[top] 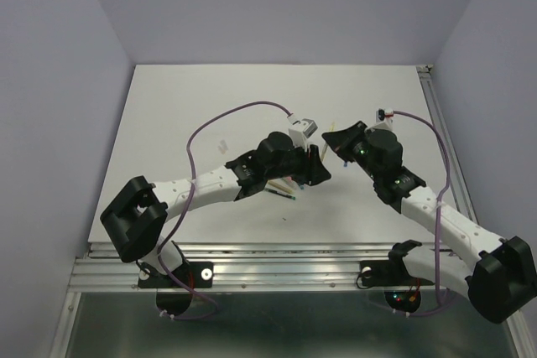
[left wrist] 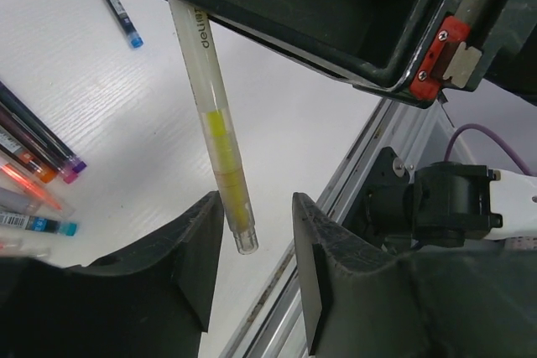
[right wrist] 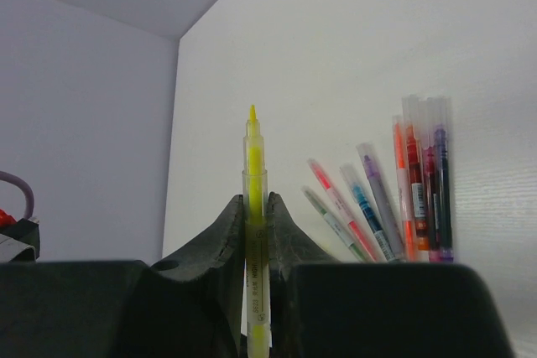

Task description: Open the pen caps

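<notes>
- Two claws of mine meet over the middle of the white table (top: pixel 185 115); the left arm reaches in from the left, the right arm from the right.
- My right claw (right wrist: pixel 255 203) is clamped on a yellow pen (left wrist: pixel 220 136); both fingers press on its barrel, and it stands straight out from between them.
- The pen runs across to my left claw (left wrist: pixel 256 232); its free end lies between my left fingers.
- That free end looks to be the pen cap (left wrist: pixel 239 215), a pale see-through tube with yellow showing inside; it sits on the pen, held above the table.
- From my right wrist the tip looks pointed and yellow; I cannot make out the cap's outline there.
- My left claw stands partly spread, gripping nothing; the cap is close by one finger (left wrist: pixel 201 257), and I cannot tell if they touch; a clear gap parts it from the other finger.
- Several loose pens (left wrist: pixel 38 165) lie fanned side by side on the table, purple, orange and blue among them; one blue pen (left wrist: pixel 113 2) lies apart from them.
</notes>
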### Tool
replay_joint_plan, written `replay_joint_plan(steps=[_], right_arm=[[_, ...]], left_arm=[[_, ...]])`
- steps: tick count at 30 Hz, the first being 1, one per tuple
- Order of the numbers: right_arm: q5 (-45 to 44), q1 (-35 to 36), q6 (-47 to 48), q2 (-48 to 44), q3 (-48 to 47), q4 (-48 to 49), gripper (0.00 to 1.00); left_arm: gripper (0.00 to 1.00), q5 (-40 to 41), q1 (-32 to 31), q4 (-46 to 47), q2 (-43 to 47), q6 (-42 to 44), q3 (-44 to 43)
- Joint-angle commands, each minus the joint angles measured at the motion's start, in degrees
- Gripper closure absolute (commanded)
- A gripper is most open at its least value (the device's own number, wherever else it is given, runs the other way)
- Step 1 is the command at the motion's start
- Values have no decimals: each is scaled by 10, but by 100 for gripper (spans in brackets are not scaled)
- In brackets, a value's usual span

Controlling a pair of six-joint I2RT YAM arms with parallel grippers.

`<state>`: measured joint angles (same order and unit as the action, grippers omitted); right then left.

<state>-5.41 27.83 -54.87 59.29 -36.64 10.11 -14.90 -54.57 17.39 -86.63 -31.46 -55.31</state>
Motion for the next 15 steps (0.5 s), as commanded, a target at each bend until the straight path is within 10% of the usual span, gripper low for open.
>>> replay_joint_plan(steps=[1,6,15], right_arm=[[14,1,-1,1,15,31,99],[16,2,4,7,19,43,99],[-124,1,50,48,-17,38,99]], left_arm=[[53,-11,2,27,7,10,-29],[100,-18,2,18,0,10,-34],[100,-41,0,90,59,-31,77]])
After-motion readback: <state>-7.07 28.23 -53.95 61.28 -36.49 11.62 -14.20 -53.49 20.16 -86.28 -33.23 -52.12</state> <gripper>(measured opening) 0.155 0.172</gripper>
